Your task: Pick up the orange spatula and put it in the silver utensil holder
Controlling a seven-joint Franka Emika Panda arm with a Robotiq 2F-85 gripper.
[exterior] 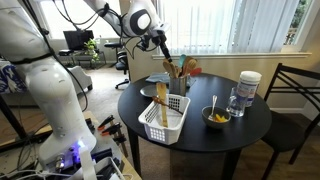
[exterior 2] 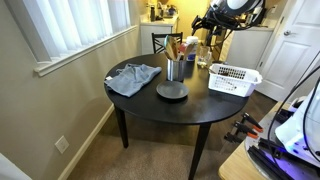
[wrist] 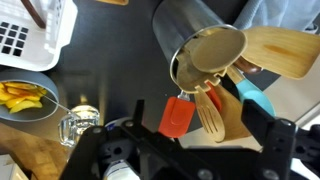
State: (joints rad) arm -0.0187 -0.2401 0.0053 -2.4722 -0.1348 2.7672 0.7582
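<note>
The silver utensil holder (wrist: 197, 45) stands on the black round table and shows in both exterior views (exterior: 179, 88) (exterior 2: 175, 70). Brown wooden spoons (wrist: 275, 48) stick out of it. The orange spatula (wrist: 178, 116) sits in the holder, handle down and flat orange head up. Its head also shows in an exterior view (exterior: 191, 68). My gripper (wrist: 198, 128) is open just above the utensil tops; the spatula head lies beyond the fingertips, touching neither. In one exterior view the gripper (exterior: 159, 44) (exterior 2: 213, 28) hovers above the holder.
A white slatted basket (exterior: 165, 122) (exterior 2: 235, 78) holds a pale wooden stick (exterior: 161, 98). A bowl of yellow food (exterior: 217, 117) (wrist: 22, 97), a glass (wrist: 78, 125) and a white-lidded jar (exterior: 247, 90) stand near. A blue cloth (exterior 2: 133, 78) and dark plate (exterior 2: 171, 92) lie beyond.
</note>
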